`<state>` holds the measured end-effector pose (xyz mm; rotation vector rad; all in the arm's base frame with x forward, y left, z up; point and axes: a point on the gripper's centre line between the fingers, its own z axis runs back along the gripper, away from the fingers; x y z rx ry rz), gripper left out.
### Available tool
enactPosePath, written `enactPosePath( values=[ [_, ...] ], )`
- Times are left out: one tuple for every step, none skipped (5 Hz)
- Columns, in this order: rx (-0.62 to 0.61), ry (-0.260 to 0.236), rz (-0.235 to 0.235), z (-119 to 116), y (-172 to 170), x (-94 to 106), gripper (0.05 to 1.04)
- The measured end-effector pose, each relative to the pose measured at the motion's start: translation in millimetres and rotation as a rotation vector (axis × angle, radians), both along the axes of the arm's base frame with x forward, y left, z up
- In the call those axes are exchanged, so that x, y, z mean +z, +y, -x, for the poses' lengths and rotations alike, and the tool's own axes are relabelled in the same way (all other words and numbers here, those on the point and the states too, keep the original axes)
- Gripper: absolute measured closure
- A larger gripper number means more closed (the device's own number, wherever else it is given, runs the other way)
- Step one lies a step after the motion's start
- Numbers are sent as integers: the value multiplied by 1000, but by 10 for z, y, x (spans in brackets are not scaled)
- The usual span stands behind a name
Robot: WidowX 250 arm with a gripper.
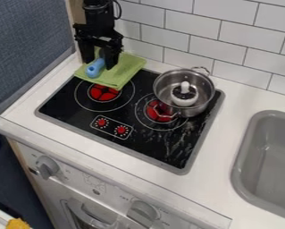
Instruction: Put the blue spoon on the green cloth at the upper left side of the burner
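Blue spoon (95, 69) lies on the green cloth (127, 67) by the burner (104, 93), between the parted fingers of the pincer (99, 64). To finish, raise the pincer vertically, avoiding snagging spoon or cloth.

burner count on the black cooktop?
2. Left burner, top partly covered by the green cloth; right burner, partly under the steel pot. Cloth or pot might hide another.
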<state>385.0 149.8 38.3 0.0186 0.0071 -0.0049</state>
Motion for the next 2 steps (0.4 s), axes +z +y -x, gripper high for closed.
enactPosePath(
  values=[
    [-9,-41,-22,24,-6,291,82],
    [-15,-94,-21,145,-86,583,83]
  ],
)
